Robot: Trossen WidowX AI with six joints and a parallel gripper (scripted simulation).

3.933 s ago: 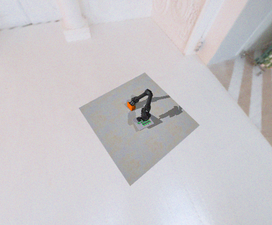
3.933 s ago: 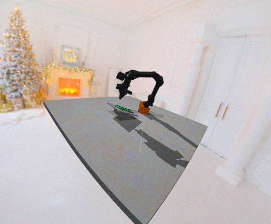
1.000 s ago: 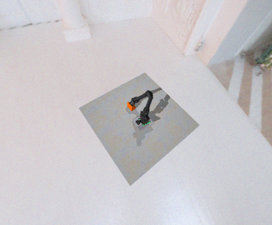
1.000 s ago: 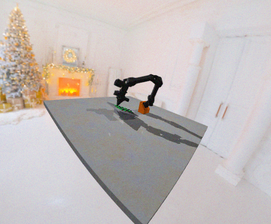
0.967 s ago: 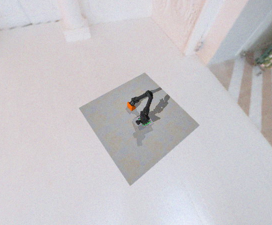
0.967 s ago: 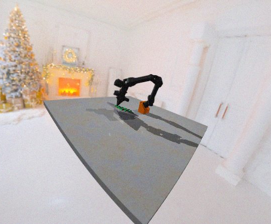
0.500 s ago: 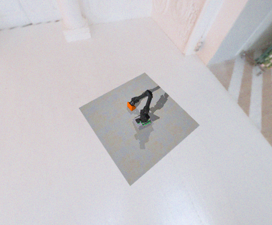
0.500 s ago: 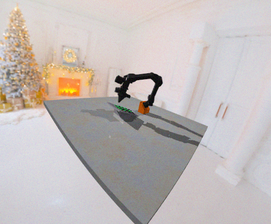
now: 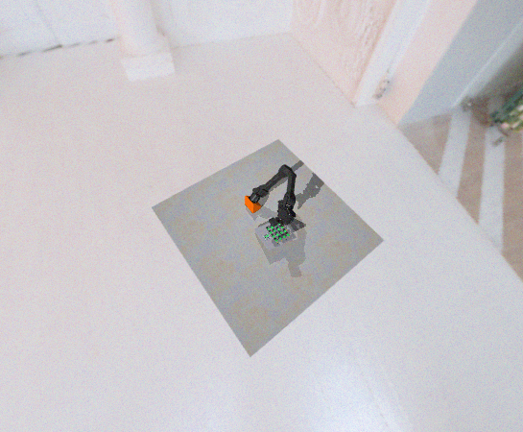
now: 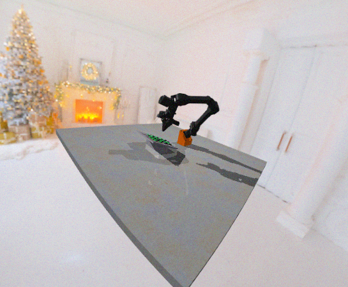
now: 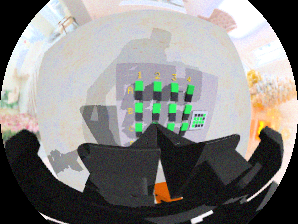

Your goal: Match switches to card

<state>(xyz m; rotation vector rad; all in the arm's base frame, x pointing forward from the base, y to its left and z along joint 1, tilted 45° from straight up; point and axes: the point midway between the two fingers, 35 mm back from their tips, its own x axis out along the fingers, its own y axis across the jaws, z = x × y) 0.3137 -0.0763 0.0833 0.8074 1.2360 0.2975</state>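
The switch panel [image 9: 294,236] [image 10: 161,148] [image 11: 208,87] is a light grey plate on the grey table. It carries a grid of rocker switches [image 9: 277,232] [image 10: 158,139] [image 11: 157,107], each half green and half dark grey. Which halves are raised is too small to tell. The small card [image 11: 197,120] lies right of the grid in the wrist view and shows green and dark squares. My gripper [image 9: 281,221] [image 10: 166,128] [image 11: 153,127] is shut and holds nothing. It hangs a little above the near edge of the grid and points down, and its fingers hide the near row and part of the next one in the wrist view.
The arm's orange base [image 9: 252,204] [image 10: 184,138] stands on the table [image 9: 261,298] [image 10: 174,207] just behind the panel. The table top ends in sharp edges all round. A lit tree and fireplace stand far off in the room.
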